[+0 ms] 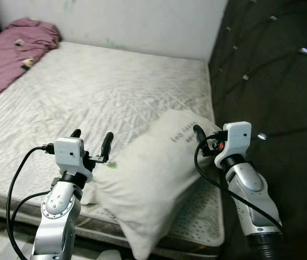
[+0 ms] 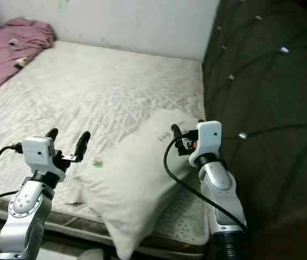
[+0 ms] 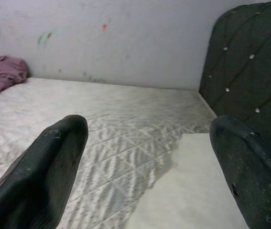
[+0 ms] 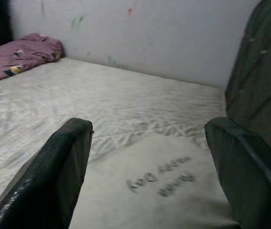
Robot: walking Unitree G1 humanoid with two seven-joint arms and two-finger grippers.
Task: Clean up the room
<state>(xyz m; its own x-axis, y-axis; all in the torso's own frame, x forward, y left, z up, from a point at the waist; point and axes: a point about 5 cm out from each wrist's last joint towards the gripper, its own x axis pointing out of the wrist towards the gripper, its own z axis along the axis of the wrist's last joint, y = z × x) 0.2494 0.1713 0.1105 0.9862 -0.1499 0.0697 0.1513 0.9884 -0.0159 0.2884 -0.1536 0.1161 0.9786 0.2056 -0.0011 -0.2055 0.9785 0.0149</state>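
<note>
On the near right corner of the mattress (image 1: pixel 88 92) lies a white pillow (image 1: pixel 153 179), soft and plump, its cloth lightly creased, with a line of small dark printed letters near its far end. It is a rounded oblong, and its long axis runs from the near edge of the bed, where one corner hangs over the side, up and to the right toward the headboard (image 1: pixel 272 70). The mattress has a pale quilted cover with a diamond-stitched pattern. A crumpled purple blanket (image 1: pixel 12 54) is heaped at the far left. The headboard is dark, padded and tufted with shiny buttons, standing along the right side. Behind the bed rises a white wall (image 1: pixel 131 21) with faint coloured smudges.

In the head views, the left gripper (image 1: pixel 92 143) hovers just left of the pillow's near part, its two black fingers spread apart and holding nothing. The right gripper (image 2: pixel 176 135) is at the pillow's right far end, close to the printed letters; contact cannot be told.

In the left wrist view, the matte black fingers (image 3: pixel 44 176) stand wide apart with nothing between them, the pillow's plain cloth under the right one.

In the right wrist view, the fingers (image 4: pixel 54 176) are likewise wide apart and grip nothing, with the pillow's lettered end lying below and between them.
</note>
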